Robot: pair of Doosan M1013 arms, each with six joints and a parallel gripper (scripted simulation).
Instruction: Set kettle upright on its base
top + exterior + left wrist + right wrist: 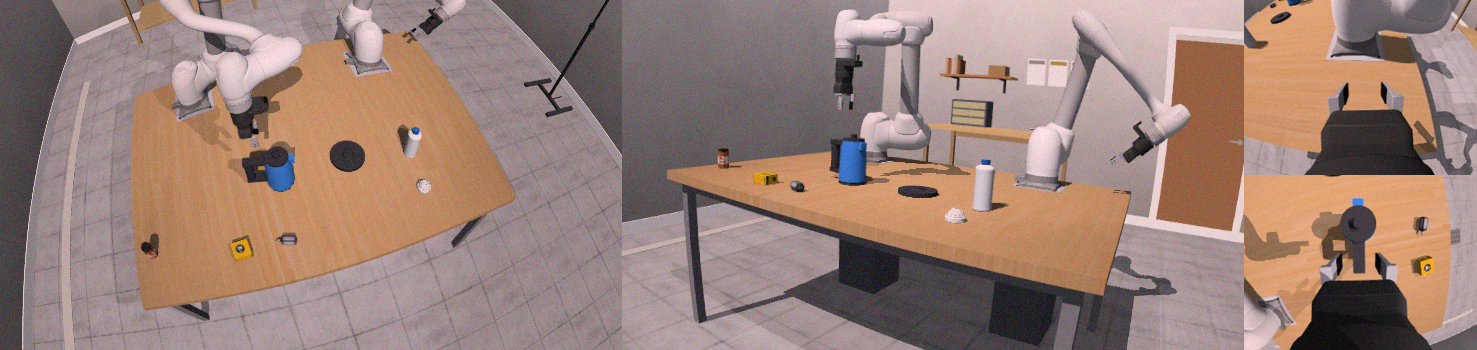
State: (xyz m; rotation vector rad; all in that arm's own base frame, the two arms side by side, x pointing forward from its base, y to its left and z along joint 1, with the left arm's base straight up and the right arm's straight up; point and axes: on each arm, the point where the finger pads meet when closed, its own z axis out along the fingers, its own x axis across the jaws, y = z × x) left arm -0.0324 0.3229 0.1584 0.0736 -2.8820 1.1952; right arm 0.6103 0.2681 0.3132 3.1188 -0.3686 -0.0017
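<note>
Two tools in sight, both spread wide, with nothing between the fingers of either. In the top view, right tool (255,141) (845,103) (1358,262) left of the frame's centre, pointing down; in the exterior view, high above the kettle (280,176) (852,161) (1293,1) (1358,223) and well apart from it. Left tool (411,37) (1115,160) (1365,93) at the upper right of the top frame, far from kettle and base. Kettle upright on the tabletop (310,215) (902,220) (1295,86) (1416,304), a bit left of centre in the top frame, black handle (250,172) (835,156) (1358,258) toward the left, blue spout (291,158) (1357,201) toward the right. Off its round black base (337,162) (918,191) (1281,17), flat to the right of the kettle in the top frame. Farther right there, a white bottle (411,145) (983,189) (1249,38) with a blue cap, and a small white domed piece (424,186) (955,215). Toward the lower left, a dark jar (149,250) (723,158), a yellow block (242,249) (765,178) (1425,266) and a small grey item (288,239) (797,186) (1423,224).
</note>
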